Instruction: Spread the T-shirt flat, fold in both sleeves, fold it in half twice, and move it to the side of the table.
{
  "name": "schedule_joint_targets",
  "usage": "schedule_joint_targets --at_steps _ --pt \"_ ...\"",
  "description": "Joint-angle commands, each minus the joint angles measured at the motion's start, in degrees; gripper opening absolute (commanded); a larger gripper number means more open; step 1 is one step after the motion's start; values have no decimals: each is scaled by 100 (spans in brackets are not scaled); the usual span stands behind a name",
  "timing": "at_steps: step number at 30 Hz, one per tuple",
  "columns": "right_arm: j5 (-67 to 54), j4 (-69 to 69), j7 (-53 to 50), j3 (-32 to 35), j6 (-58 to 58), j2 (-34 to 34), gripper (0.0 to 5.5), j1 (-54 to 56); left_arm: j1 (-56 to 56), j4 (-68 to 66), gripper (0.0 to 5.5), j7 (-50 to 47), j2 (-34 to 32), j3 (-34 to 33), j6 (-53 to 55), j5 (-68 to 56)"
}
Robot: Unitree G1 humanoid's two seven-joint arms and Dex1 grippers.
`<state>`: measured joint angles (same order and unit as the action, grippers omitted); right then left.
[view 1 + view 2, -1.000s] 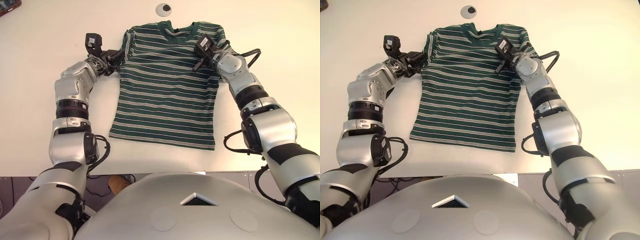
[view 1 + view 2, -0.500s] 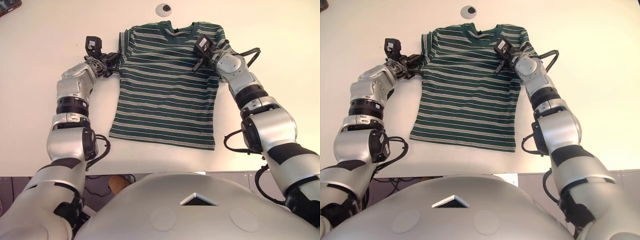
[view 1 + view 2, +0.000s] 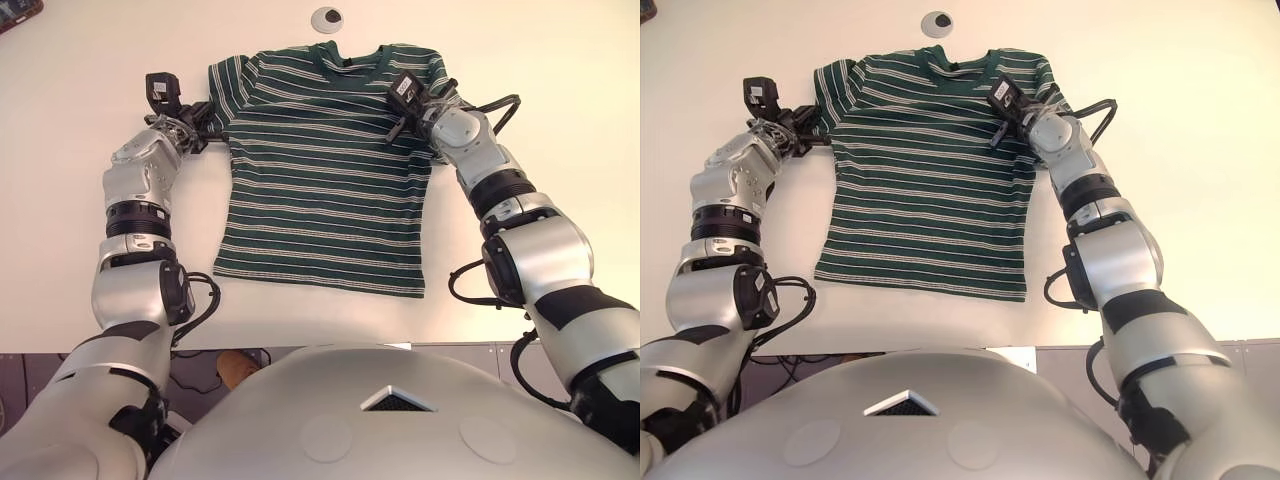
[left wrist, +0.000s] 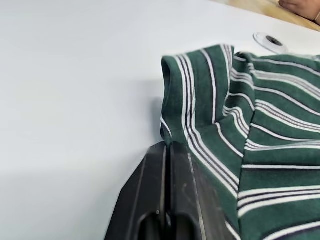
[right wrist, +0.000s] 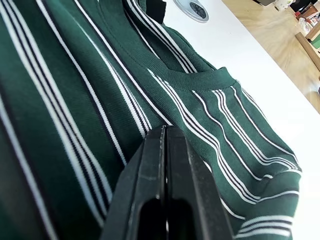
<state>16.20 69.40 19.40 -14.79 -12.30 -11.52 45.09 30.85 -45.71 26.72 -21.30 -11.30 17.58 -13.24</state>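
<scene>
T-shirt [image 3: 325, 190]: soft matt knit cloth, ribbed collar; table [image 3: 80, 90]: smooth, matt; left gripper [image 4: 167, 146]: semi-matt black plastic

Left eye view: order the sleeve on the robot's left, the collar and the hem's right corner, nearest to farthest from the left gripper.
1. Sleeve, at the left gripper, pinched in its jaws.
2. Collar, far middle of the T-shirt.
3. Hem's right corner, near side, on the robot's right.

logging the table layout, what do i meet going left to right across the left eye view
dark flat object at the far corner → left tool → dark green white-striped cloth T-shirt
</scene>
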Motion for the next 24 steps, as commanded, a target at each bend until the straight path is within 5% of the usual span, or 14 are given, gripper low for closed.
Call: schedule_joint_targets --at_steps 1,10,17,24 --pt "99 113 37 -72 167 120 0 -128 -209 862 2 -38 84 366 -20 264" --pt "113 116 26 -123 169 164 0 -138 -510 2709 2 124 314 1309 969 457" --pt "42 119 27 -106 194 181 0 -107 -697 2868 22 272 511 1869 1303 610" --pt "-1955 -506 754 1723 1267 88 105 134 -884 3103 105 426 519 1870 1028 552"
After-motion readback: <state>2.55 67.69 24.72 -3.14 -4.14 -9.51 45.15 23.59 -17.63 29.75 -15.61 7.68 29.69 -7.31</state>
